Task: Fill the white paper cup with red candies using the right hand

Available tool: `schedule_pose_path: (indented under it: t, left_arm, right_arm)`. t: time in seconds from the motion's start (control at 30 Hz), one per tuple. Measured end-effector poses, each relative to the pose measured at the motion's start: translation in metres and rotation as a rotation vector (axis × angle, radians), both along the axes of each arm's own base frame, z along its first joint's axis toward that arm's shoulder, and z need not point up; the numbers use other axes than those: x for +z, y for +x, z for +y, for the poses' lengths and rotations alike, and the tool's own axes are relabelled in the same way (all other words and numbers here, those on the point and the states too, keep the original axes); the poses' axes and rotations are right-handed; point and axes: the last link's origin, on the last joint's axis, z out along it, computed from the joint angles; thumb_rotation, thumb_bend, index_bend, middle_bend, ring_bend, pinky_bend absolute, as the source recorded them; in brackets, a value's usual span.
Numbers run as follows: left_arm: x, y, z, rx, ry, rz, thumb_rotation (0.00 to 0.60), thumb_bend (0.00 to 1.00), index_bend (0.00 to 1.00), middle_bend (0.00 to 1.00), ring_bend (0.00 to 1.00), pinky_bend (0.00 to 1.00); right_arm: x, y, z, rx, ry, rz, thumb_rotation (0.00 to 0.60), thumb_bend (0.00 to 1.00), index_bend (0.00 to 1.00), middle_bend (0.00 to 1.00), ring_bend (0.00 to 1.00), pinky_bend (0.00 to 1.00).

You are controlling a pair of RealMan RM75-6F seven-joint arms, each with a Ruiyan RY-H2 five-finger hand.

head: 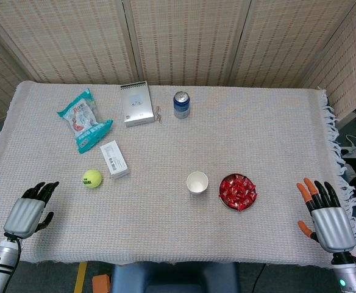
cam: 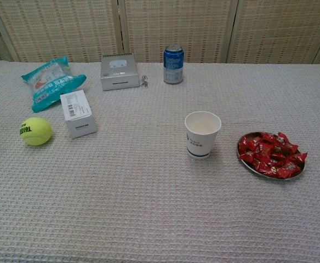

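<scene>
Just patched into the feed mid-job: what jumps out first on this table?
The pile of red candies in a small dish near the right side stands out, right beside the upright white paper cup, which looks empty. On the far left lie a yellow tennis ball and a teal snack bag. Both the left hand and right hand rest at the near edge, holding nothing.

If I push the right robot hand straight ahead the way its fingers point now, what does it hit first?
Probably nothing: the right robot hand points up the table's right side, and the candies and cup lie off to its left. Only bare cloth shows ahead, though depth is unclear.
</scene>
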Motion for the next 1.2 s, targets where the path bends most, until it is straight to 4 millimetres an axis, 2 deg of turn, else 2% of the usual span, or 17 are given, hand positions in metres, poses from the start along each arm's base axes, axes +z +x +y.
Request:
schedule_pose_path:
  t: [0.17, 0.2, 0.27, 0.33, 0.47, 0.67, 0.83, 1.0, 1.2]
  left_arm:
    - [-0.001, -0.001, 0.001, 0.005, -0.003, 0.001, 0.6, 0.4, 0.0, 0.11, 0.08, 0.22]
    - [-0.001, -0.001, 0.002, 0.009, -0.008, 0.0, 0.6, 0.4, 0.0, 0.11, 0.08, 0.22]
    - [-0.002, -0.001, 0.004, 0.015, -0.017, -0.007, 0.6, 0.4, 0.0, 0.11, 0.08, 0.22]
    - [0.0, -0.001, 0.008, 0.022, -0.019, -0.026, 0.6, 0.4, 0.0, 0.11, 0.08, 0.22]
    - [0.004, -0.005, 0.018, 0.047, -0.013, -0.045, 0.6, 0.4, 0.0, 0.11, 0.08, 0.22]
    - [0.008, -0.008, 0.023, 0.064, -0.016, -0.069, 0.6, 0.4, 0.0, 0.11, 0.09, 0.22]
    - [0.01, -0.01, 0.023, 0.067, -0.028, -0.081, 0.6, 0.4, 0.0, 0.11, 0.09, 0.22]
    - [0.012, -0.011, 0.025, 0.073, -0.029, -0.094, 0.6, 0.4, 0.0, 0.11, 0.09, 0.22]
    - [0.014, -0.013, 0.026, 0.078, -0.023, -0.099, 0.6, 0.4, 0.0, 0.11, 0.09, 0.22]
  right_arm:
    - [-0.001, 0.0, -0.001, -0.001, 0.002, 0.004, 0.6, 0.14, 0.0, 0.0, 0.0, 0.0]
    - [-0.002, 0.0, -0.002, 0.003, 0.007, 0.008, 0.6, 0.14, 0.0, 0.0, 0.0, 0.04]
    - [-0.007, 0.001, -0.006, 0.021, 0.031, 0.018, 0.6, 0.14, 0.0, 0.0, 0.02, 0.21]
    - [-0.015, 0.003, -0.013, 0.051, 0.073, 0.03, 0.6, 0.14, 0.0, 0.0, 0.13, 0.43]
    - [-0.029, 0.011, -0.031, 0.088, 0.171, 0.06, 0.6, 0.14, 0.0, 0.0, 0.26, 0.61]
    - [-0.05, 0.025, -0.062, 0.079, 0.288, 0.163, 0.6, 0.14, 0.0, 0.0, 0.31, 0.67]
    - [-0.069, 0.034, -0.085, 0.016, 0.348, 0.22, 0.6, 0.14, 0.0, 0.0, 0.39, 0.77]
    - [-0.092, 0.055, -0.107, 0.014, 0.406, 0.235, 0.6, 0.14, 0.0, 0.0, 0.41, 0.77]
    - [-0.108, 0.074, -0.122, 0.031, 0.431, 0.246, 0.6, 0.14, 0.01, 0.01, 0.44, 0.77]
